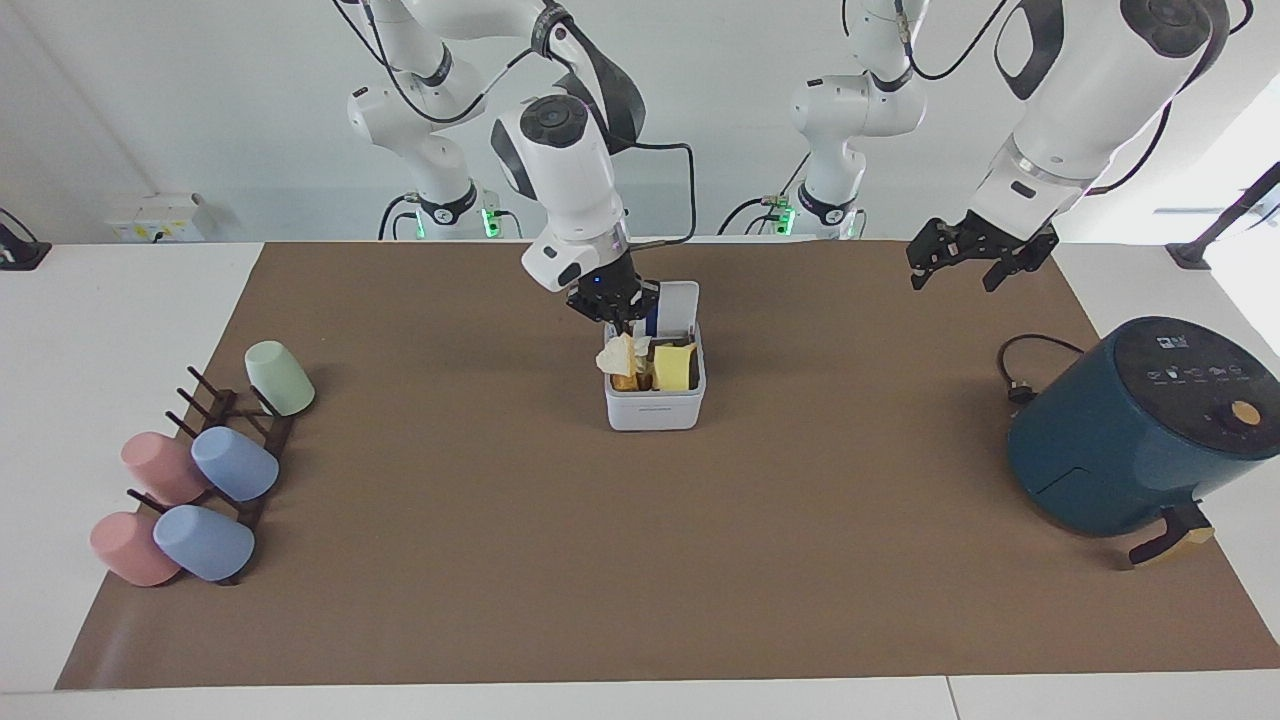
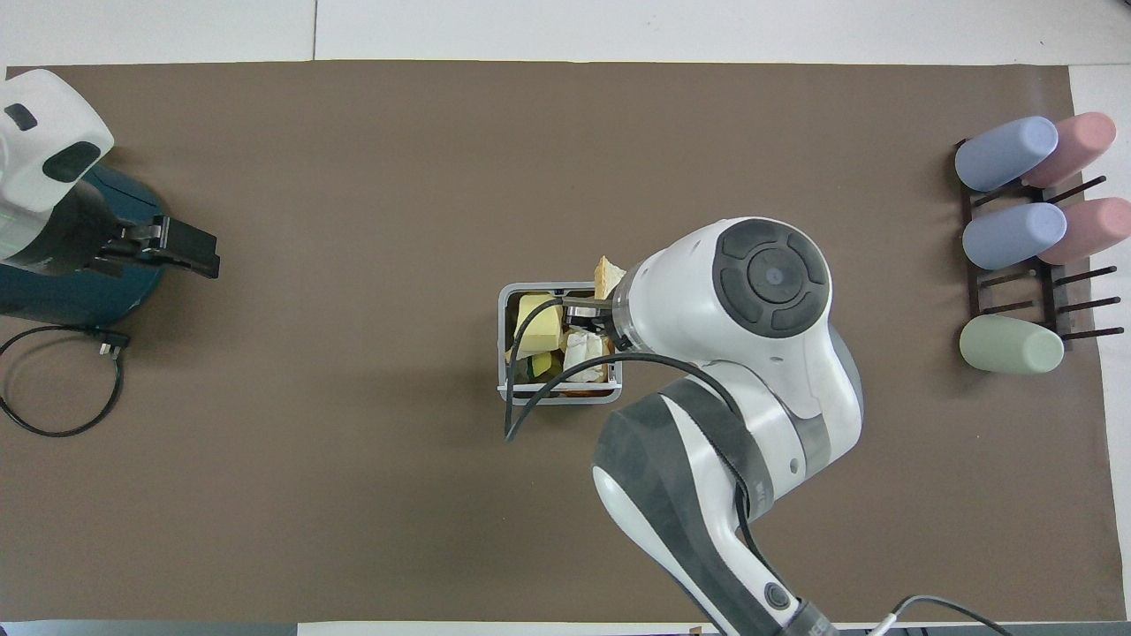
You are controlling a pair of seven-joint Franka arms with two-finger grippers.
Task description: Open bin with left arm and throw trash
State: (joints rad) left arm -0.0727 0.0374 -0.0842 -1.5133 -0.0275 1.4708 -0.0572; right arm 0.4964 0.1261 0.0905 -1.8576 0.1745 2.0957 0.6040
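One small white square bin, lid up, mat centre. Right gripper pinches one pale bread wedge over its rim. Left gripper, spread wide, empty, hangs over the mat at two o'clock from the bin. Five cups, one rack.

The right arm reaches in from its base toward the middle of the table, its white wrist angled downward and a black cable looping from it. The right gripper points down with its fingertips pinched together on a pale wedge of bread, a small blue light glowing on its body. The left arm stands raised at its own end of the table, forearm slanting downward. The left gripper hangs in the air with its black fingers spread wide, holding nothing. From overhead, the right arm's rounded wrist hides most of its gripper.
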